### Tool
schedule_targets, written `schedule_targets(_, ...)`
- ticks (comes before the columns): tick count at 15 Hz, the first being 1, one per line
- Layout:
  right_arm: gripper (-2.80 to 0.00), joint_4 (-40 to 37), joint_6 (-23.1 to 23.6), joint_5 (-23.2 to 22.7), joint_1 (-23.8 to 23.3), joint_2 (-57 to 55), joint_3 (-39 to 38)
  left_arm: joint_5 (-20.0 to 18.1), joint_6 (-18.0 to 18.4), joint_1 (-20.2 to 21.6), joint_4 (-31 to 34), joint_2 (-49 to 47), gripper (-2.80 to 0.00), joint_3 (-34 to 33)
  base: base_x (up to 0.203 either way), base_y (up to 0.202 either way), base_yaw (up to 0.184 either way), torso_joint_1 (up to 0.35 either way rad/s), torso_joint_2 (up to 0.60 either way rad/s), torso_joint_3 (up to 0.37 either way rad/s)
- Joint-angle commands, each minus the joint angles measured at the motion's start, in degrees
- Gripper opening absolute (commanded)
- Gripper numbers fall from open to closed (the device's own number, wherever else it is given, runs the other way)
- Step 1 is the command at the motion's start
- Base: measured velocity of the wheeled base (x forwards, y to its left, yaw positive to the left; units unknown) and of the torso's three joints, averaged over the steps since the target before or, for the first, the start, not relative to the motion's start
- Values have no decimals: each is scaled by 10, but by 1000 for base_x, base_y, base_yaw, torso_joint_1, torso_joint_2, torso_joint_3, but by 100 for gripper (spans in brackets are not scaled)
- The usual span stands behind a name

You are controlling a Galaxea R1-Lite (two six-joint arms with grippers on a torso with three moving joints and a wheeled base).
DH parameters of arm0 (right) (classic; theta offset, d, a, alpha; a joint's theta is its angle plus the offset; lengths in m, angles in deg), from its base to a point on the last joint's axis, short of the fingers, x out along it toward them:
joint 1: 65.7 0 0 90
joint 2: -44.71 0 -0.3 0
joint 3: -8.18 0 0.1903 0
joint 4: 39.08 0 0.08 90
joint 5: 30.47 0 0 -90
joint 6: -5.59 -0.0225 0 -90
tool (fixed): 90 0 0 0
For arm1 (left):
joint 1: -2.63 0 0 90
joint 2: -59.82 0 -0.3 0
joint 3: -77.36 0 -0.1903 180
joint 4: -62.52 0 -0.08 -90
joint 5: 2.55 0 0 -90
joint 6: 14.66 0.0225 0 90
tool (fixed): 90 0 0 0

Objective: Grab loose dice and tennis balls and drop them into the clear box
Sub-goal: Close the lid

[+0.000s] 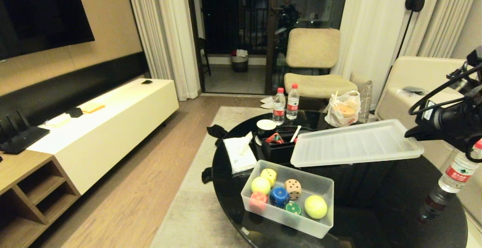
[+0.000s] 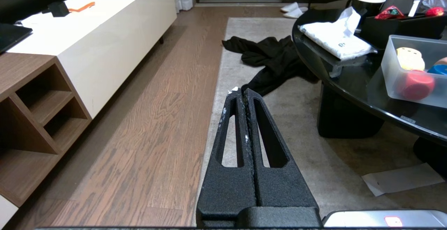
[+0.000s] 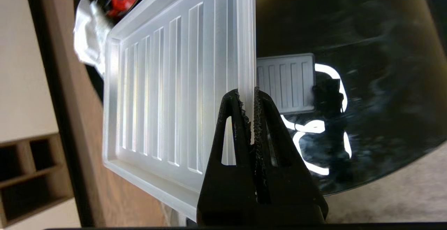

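Observation:
The clear box [image 1: 286, 218] stands open at the near edge of the round black table [image 1: 376, 206]. Inside lie a pale tan dice [image 1: 293, 189], two tennis balls [image 1: 260, 185] [image 1: 315, 206], and yellow, blue, red and green spotted pieces. My right gripper [image 1: 413, 134] [image 3: 248, 95] is shut on one edge of the ribbed lid [image 1: 356, 142] [image 3: 174, 83], holding it in the air above the table behind the box. My left gripper [image 2: 242, 91] is shut and empty, low over the rug beside the table, with the box's wall [image 2: 387, 69] off to its side.
A black organiser [image 1: 278, 144], tissue pack [image 1: 239, 153], cup [image 1: 266, 125], two water bottles [image 1: 279, 106] and a plastic bag [image 1: 342, 108] crowd the table's far side. Another bottle [image 1: 457, 174] stands at the right. Black cloth [image 2: 272, 58] and paper [image 2: 401, 179] lie on the rug.

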Motion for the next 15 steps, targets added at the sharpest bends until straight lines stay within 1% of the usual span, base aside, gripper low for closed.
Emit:
schedule_targets(1, -280, -1, -15, 27, 49, -19, -3, 0, 0, 0, 0, 0, -280, 0, 0, 0, 0, 0, 0, 0)
schedule_targets(3, -280, 18, -35, 45, 85, -34, -7, 0, 0, 0, 0, 0, -280, 0, 0, 0, 0, 0, 0, 0)
schedule_targets(6, -280, 54, -43, 90, 124, -58, -14, 0, 0, 0, 0, 0, -280, 0, 0, 0, 0, 0, 0, 0)
schedule_targets(7, -280, 62, -44, 95, 133, -65, -15, 0, 0, 0, 0, 0, -280, 0, 0, 0, 0, 0, 0, 0)
schedule_targets(10, -280, 83, -58, 97, 140, -87, -16, 0, 0, 0, 0, 0, -280, 0, 0, 0, 0, 0, 0, 0)
schedule_targets(11, -280, 86, -73, 97, 143, -95, -20, 0, 0, 0, 0, 0, -280, 0, 0, 0, 0, 0, 0, 0)
schedule_targets(12, -280, 93, -82, 97, 150, -100, -27, 0, 0, 0, 0, 0, -280, 0, 0, 0, 0, 0, 0, 0)
schedule_targets(15, -280, 143, -83, 100, 180, -101, -67, 0, 0, 0, 0, 0, -280, 0, 0, 0, 0, 0, 0, 0)
